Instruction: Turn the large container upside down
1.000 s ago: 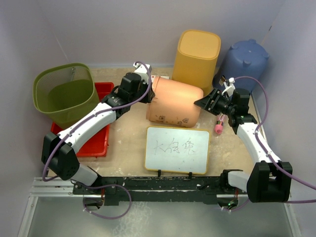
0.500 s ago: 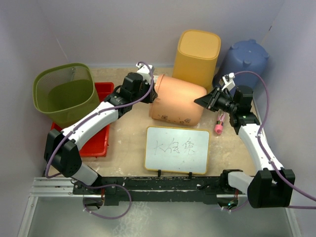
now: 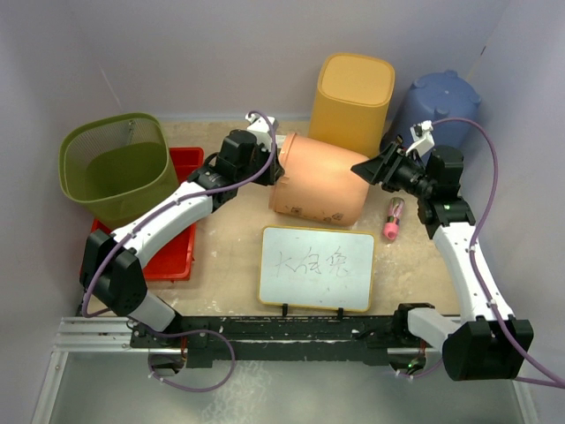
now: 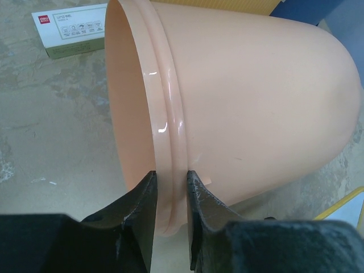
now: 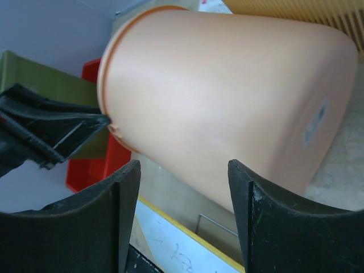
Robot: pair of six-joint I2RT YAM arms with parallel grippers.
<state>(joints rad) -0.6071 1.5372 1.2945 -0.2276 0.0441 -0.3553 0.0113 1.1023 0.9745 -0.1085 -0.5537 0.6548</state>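
The large peach container (image 3: 320,181) lies tilted on its side at the table's middle, its mouth to the left and its base to the right. My left gripper (image 3: 274,166) is shut on its rim; in the left wrist view the two fingers pinch the rim (image 4: 169,142) at the gripper's tips (image 4: 170,175). My right gripper (image 3: 362,168) is open at the container's base end. In the right wrist view the container (image 5: 227,85) fills the space just beyond the spread jaws (image 5: 183,166), without touching them.
A yellow bin (image 3: 353,97) and a blue bin (image 3: 437,106) stand behind. A green mesh basket (image 3: 115,163) and a red tray (image 3: 177,252) are at left. A whiteboard (image 3: 318,268) lies in front, a pink marker (image 3: 392,219) at right, a white box (image 4: 74,28) behind the rim.
The left gripper has shifted the rim slightly right, and the container lies at about the same tilt. The right gripper has risen and moved back along the base end, still open.
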